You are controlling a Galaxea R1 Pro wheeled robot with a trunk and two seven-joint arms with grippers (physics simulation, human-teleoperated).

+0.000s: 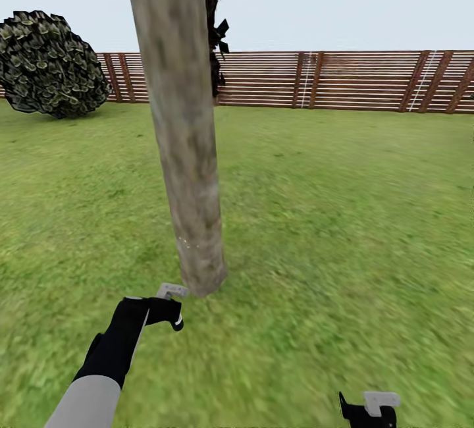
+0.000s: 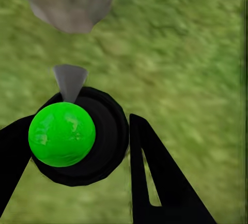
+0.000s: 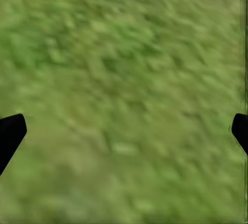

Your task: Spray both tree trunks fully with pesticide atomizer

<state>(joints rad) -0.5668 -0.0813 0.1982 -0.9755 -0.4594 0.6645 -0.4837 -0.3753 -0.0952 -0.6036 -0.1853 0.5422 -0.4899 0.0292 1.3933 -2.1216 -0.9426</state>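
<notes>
Green-bodied atomizer (image 2: pixel 62 133) (grey nozzle) gripped.

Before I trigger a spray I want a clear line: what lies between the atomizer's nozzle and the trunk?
Nothing but bare grass: the left wrist view shows the atomizer nozzle facing the trunk base.

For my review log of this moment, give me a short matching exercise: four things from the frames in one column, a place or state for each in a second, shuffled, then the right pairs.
Things:
1. pesticide atomizer
2. right gripper
3. tree trunk
4. round shrub

Places or states:
A. stands by the fence, far on the left
B. open over bare grass, nothing between its fingers
C. held in the left gripper, nozzle toward the trunk's base
D. rises from the lawn just ahead of the left gripper

Pairs: 1-C, 2-B, 3-D, 4-A
</notes>
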